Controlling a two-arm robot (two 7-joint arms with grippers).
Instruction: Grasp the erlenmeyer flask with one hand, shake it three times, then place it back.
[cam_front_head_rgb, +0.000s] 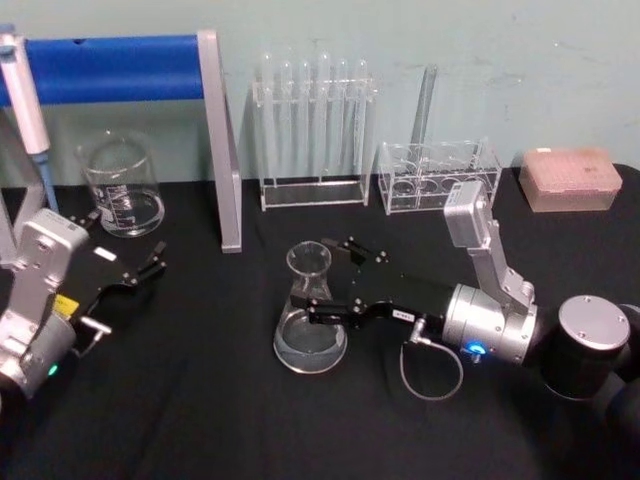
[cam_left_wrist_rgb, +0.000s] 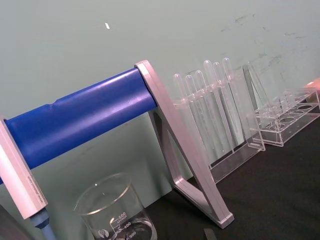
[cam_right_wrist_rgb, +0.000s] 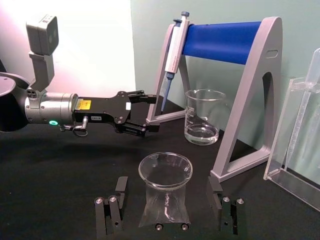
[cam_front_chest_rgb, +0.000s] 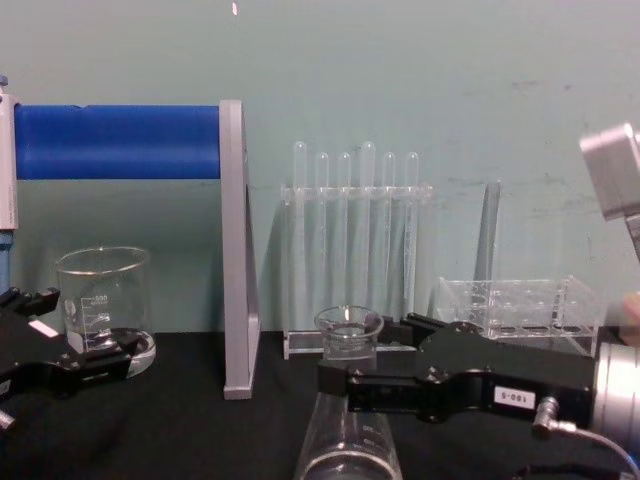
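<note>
The erlenmeyer flask, clear glass, stands upright on the black table in the middle. My right gripper reaches in from the right and is open, one finger on each side of the flask's neck. In the right wrist view the flask sits between the two fingers with a gap on both sides. The chest view shows the flask with the right gripper around its neck. My left gripper rests open at the left, away from the flask.
A glass beaker stands at the back left under a pipette stand with a blue bar. A test-tube rack, a second clear rack and a pink box line the back.
</note>
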